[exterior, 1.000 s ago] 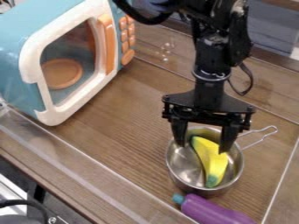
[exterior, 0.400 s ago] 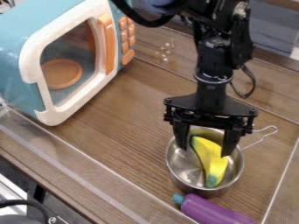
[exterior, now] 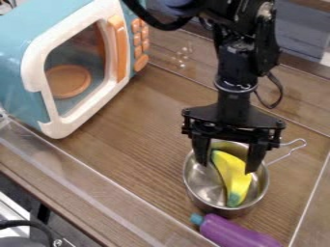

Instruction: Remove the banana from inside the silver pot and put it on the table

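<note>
Claw (exterior: 229, 160): spread, over banana (exterior: 233, 175) | silver pot (exterior: 206, 190): banana inside | writing: unreadable

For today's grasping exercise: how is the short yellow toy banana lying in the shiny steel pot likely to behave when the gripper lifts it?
The short yellow toy banana looks like moulded plastic, so probably stiff and light. Its smooth curved skin may slip or pivot between the open black gripper's narrow fingers. It leans against the wall of the shiny steel pot, so a pull could nudge that small pot.
</note>
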`<state>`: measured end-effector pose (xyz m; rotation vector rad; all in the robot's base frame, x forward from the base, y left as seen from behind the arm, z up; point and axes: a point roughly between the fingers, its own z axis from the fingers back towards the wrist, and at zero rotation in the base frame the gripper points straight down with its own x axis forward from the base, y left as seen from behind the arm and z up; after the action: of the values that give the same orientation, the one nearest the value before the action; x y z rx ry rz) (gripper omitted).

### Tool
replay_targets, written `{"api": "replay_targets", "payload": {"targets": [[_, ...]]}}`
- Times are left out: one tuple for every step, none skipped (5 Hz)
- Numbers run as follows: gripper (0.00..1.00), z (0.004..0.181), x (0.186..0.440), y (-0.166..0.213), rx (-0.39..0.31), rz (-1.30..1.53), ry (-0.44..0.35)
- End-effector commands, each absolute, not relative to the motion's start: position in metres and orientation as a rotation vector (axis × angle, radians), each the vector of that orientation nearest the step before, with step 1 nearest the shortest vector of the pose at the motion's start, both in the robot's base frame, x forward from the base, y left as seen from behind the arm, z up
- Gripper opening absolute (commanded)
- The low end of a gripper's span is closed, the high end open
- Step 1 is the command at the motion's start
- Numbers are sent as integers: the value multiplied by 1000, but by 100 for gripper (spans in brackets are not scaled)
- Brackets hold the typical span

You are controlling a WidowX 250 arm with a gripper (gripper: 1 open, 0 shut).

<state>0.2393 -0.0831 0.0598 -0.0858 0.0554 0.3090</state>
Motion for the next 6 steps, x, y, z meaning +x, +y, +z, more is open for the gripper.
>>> {"api": "replay_targets", "payload": {"targets": [[100,73,243,-86,-112,298,7],[100,73,242,-87,-116,298,7],[100,74,242,-87,-121,297,5],[100,75,242,-87,-125,296,3],[100,74,242,-86,-126,300,1],[100,74,241,-86,-128,304,-1]]}}
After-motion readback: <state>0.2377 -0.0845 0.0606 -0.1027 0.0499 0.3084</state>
